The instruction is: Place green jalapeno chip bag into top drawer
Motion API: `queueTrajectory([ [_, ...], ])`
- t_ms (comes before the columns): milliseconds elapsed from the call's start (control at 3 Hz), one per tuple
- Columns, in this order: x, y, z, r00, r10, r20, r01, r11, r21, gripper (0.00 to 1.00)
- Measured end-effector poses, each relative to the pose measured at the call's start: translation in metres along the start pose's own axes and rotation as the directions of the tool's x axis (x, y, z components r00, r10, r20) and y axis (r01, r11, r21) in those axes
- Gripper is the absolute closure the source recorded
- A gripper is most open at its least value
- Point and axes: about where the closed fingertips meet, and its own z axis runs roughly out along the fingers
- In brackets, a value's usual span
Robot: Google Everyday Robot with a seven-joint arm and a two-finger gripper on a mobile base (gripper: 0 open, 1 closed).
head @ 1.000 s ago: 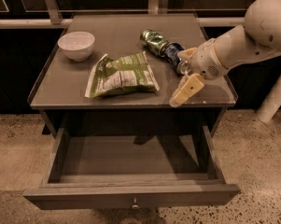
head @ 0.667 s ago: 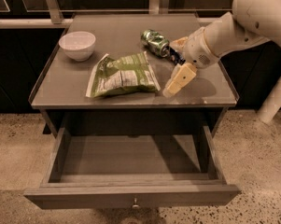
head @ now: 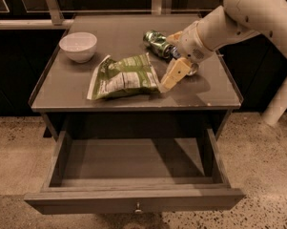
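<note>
The green jalapeno chip bag (head: 124, 77) lies flat on the table top, its white label panel facing up. The top drawer (head: 133, 202) is pulled out below the table, with its round knob (head: 138, 207) at the front centre; nothing lies in it. My gripper (head: 167, 61) is at the bag's right edge, low over the table. It is open: one pale finger (head: 174, 75) reaches down to the bag's right corner and the other (head: 174, 35) shows above the crushed can. It holds nothing.
A white bowl (head: 78, 46) stands at the table's back left. A crushed green can (head: 158, 43) lies at the back, right beside my gripper. The table top (head: 210, 92) has bare room at the front right. My arm (head: 248, 13) comes in from the upper right.
My gripper has moved left along the table, from the right edge to the bag's right corner. The bag, can and bowl have not moved.
</note>
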Motion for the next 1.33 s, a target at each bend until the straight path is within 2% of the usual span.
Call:
queueTrajectory([
  [333,0.011,0.009,0.025,0.997,0.063,0.04,-0.061,0.9967,-0.054,0.0],
  [667,0.013,0.02,0.051,0.992,0.107,0.073,-0.098,0.9883,-0.117,0.0],
  [1000,0.014,0.028,0.071,0.987,0.132,0.089,-0.118,0.9815,-0.151,0.0],
  [1333,0.014,0.028,0.071,0.987,0.132,0.09,-0.118,0.9814,-0.151,0.19],
])
